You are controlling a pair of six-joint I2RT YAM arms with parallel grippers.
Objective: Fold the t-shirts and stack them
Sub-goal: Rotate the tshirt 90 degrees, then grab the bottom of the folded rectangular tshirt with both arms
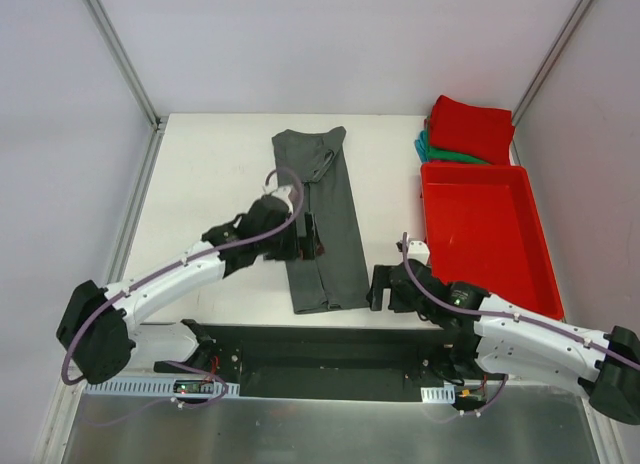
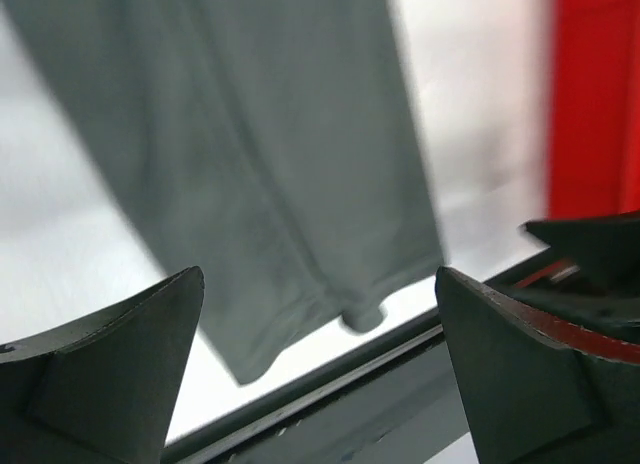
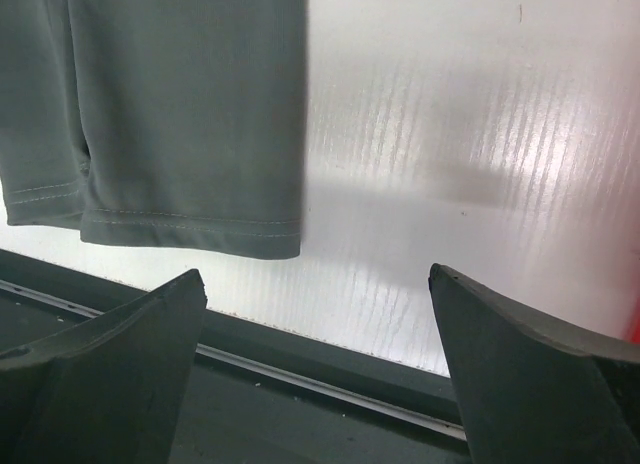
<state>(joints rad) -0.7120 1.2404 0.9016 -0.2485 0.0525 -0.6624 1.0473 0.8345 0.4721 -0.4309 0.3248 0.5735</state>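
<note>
A dark charcoal-grey cloth t-shirt, folded lengthwise into a long narrow strip, lies in the middle of the white table. Its long axis runs from the near edge towards the far side, with almost no slant. The near hem stops just short of the table's near edge.

The left gripper sits at the strip's left long edge, about halfway along its length. Its jaws are spread wide and hold nothing. No fingertip touches the cloth.

The right gripper is just beside the strip's near right corner, on bare table and apart from the cloth. It too is released and empty. In its wrist view the stitched hem corner lies ahead and to the left of the fingers.

So the strip lies between the two arms. The right arm is closer to the near hem, and the left arm is at the midline. By my judgement the coming fold is crosswise, near end carried to far end, so each gripper needs one near corner. The left one would have to come nearer along the edge.

At the far right, a bright red folded t-shirt rests on a teal-green folded t-shirt, just beyond a rigid red plastic tray.
</note>
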